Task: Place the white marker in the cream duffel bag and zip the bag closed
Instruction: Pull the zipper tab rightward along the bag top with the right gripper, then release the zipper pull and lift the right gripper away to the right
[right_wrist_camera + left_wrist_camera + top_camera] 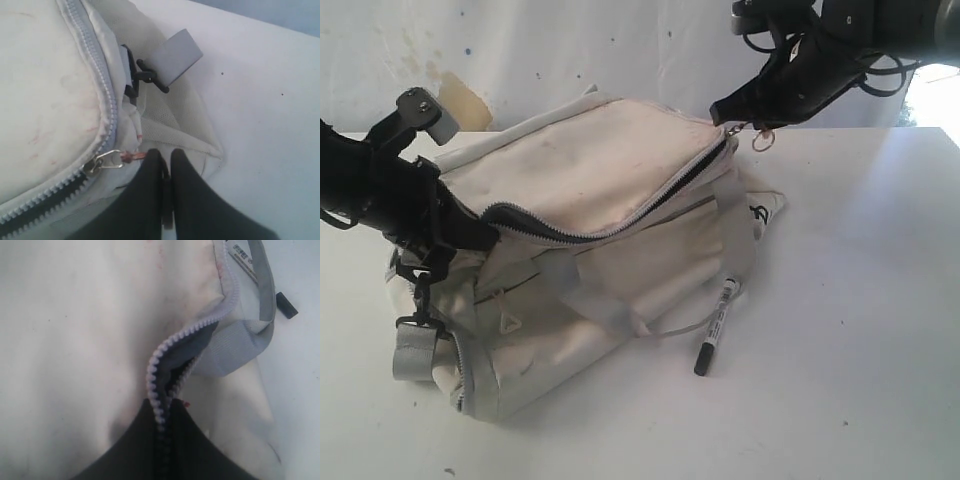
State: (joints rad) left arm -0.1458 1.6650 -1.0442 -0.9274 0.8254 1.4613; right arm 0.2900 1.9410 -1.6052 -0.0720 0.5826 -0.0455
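Note:
The cream duffel bag (590,200) lies on its side on the white table, its top zipper (620,215) partly open onto dark lining. The white marker (718,325) lies on the table just right of the bag, black cap toward the front. My left gripper (480,228) is at the bag's left end, shut on the zipper tape (159,390), whose teeth run between its jaws. My right gripper (725,110) is above the bag's far right end, shut on a reddish pull cord (132,156); a metal ring (110,159) links it to the slider (94,166).
A grey webbing strap (415,352) with a black clip (420,292) hangs at the bag's left end, and another grey strap loop (595,300) lies across its front. A stained white wall (570,50) stands behind the white table (860,300).

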